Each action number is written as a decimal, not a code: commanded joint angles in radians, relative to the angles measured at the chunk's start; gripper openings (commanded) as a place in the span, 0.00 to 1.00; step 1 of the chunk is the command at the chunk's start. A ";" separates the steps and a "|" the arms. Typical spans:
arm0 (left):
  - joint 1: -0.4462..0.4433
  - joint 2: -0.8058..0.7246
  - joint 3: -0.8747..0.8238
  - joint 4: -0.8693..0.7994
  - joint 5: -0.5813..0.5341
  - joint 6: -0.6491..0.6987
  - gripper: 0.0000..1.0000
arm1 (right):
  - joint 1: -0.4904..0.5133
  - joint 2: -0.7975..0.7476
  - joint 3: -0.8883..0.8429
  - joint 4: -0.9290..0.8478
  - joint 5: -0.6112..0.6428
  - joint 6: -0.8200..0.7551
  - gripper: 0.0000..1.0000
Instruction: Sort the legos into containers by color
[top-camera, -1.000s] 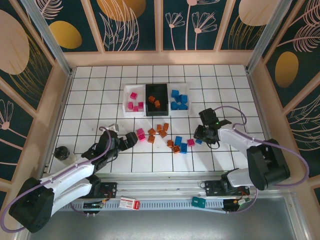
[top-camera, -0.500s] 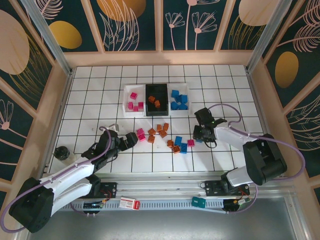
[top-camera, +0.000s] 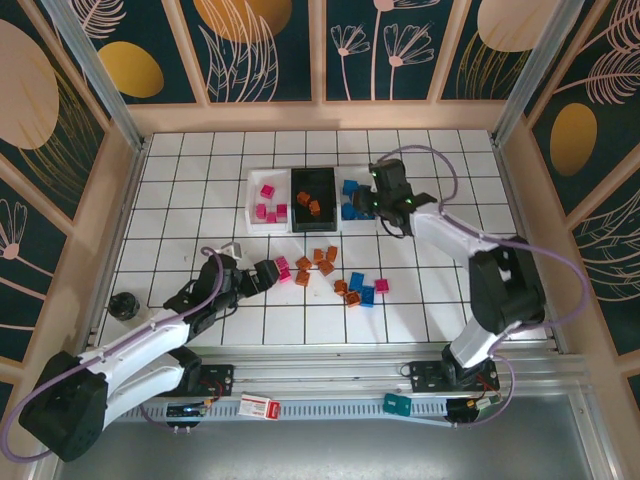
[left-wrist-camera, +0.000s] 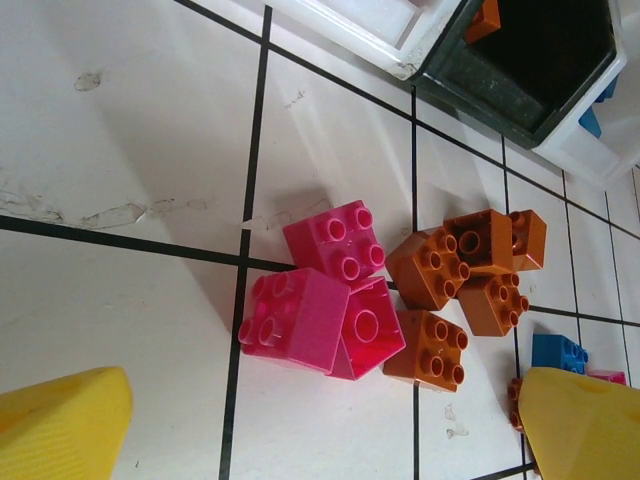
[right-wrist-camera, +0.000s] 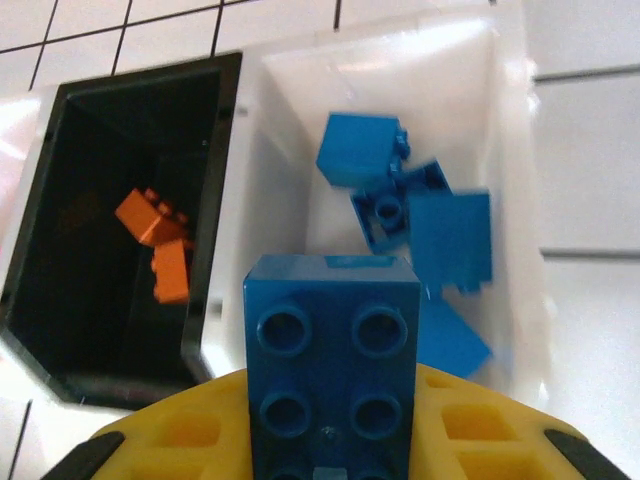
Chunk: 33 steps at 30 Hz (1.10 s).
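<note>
A: Bricks crowded the white tiled table (top-camera: 180, 200): pink bricks (left-wrist-camera: 320, 300) huddled touching, orange bricks (left-wrist-camera: 465, 270) bunched just beside them. What was the left gripper (top-camera: 266, 274) doing?

B: It hung low over the pink ones, yellow fingers (left-wrist-camera: 60, 430) spread wide, holding nothing.

A: And the right gripper (top-camera: 372, 203)?

B: Clamped on a blue brick (right-wrist-camera: 333, 350) above the right-hand white tray (right-wrist-camera: 300, 230), where other blue pieces (right-wrist-camera: 450, 240) lay jumbled. The black tray (right-wrist-camera: 90, 300) sat against it, orange inside.

A: Which way did the brick face?

B: Studs toward the wrist camera, in two columns, glossy deep blue. Its lower end was buried in the fingers, so I couldn't tell its full length.
</note>
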 joint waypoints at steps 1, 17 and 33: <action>0.000 0.008 0.037 -0.036 0.019 0.017 0.99 | 0.006 0.100 0.116 0.019 0.055 -0.082 0.27; -0.040 0.168 0.202 -0.135 -0.075 0.141 0.74 | 0.013 0.096 0.148 0.047 0.095 -0.053 0.64; -0.052 0.411 0.260 -0.052 -0.117 0.250 0.53 | 0.018 -0.164 -0.220 0.166 0.024 0.071 0.64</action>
